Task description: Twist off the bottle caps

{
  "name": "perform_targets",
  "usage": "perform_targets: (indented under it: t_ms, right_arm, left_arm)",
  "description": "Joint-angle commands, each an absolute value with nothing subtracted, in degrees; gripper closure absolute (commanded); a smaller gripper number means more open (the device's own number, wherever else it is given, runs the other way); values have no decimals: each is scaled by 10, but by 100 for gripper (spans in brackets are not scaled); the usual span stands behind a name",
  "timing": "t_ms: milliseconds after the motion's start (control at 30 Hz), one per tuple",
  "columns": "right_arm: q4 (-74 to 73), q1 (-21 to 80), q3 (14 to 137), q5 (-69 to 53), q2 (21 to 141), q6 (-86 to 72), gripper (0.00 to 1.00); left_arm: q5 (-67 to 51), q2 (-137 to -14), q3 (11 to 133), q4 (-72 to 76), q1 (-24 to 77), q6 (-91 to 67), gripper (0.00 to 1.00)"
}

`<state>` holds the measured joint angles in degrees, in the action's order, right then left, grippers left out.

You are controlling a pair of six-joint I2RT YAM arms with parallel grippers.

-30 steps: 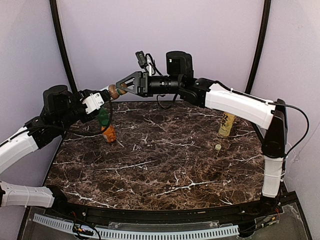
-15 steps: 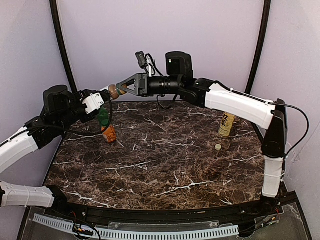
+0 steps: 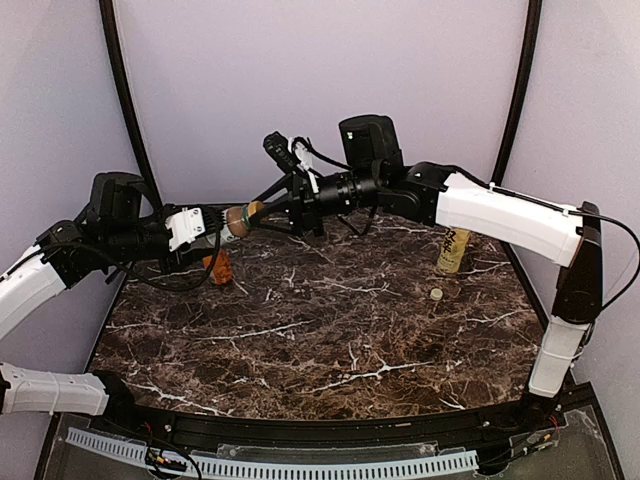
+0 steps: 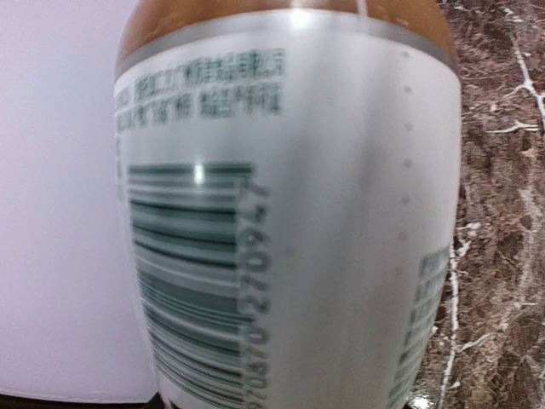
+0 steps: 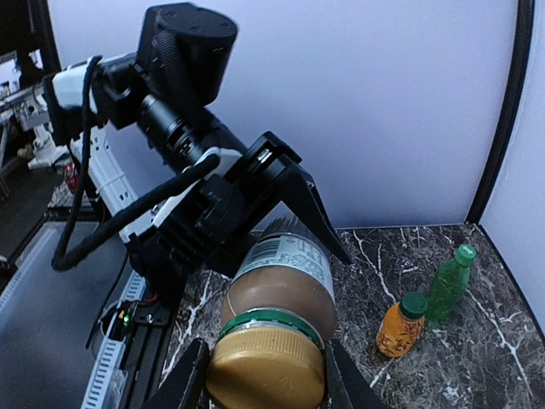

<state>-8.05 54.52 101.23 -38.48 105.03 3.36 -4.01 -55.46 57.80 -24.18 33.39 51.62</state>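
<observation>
While left gripper [image 3: 214,222] grips brown bottle [image 5: 283,277] (midair), right gripper [image 3: 262,212] pinches cap [image 5: 266,368].

The short brown plastic bottle [image 5: 272,298] has a white barcoded label [image 4: 298,213] and golden-brown round cap [image 5: 266,368]; the marble table [image 3: 330,330] is dark, white-veined.

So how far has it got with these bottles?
One looks done: a cream cap lies near the yellow tea bottle. In hand: the left gripper holds the brown bottle, the right gripper clamps its golden-brown cap. Left: the orange bottle and green bottle, both capped.
</observation>
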Motion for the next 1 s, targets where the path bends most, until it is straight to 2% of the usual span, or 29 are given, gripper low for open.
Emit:
perform_targets:
  t_ms: [0, 200, 400, 600, 767, 967]
  right_arm:
    - [-139, 567, 992, -426, 1001, 248, 100]
    - [-177, 587, 964, -351, 965, 380, 100]
    - [-184, 587, 960, -286, 938, 380, 100]
    - [-210, 535, 955, -132, 944, 238, 100]
    - [-346, 452, 971, -58, 1019, 55, 100]
    - [-389, 402, 871, -25, 1062, -63, 100]
  left_arm:
    - [-222, -556, 619, -415, 337, 496, 89]
    - [-273, -562, 631, -465, 336, 500, 89]
    - [-259, -556, 620, -445, 336, 488, 89]
    - [-205, -532, 584, -375, 335, 448, 88]
    - [-186, -515, 559, -333, 328, 416, 88]
    - [-173, -501, 547, -321, 323, 411, 87]
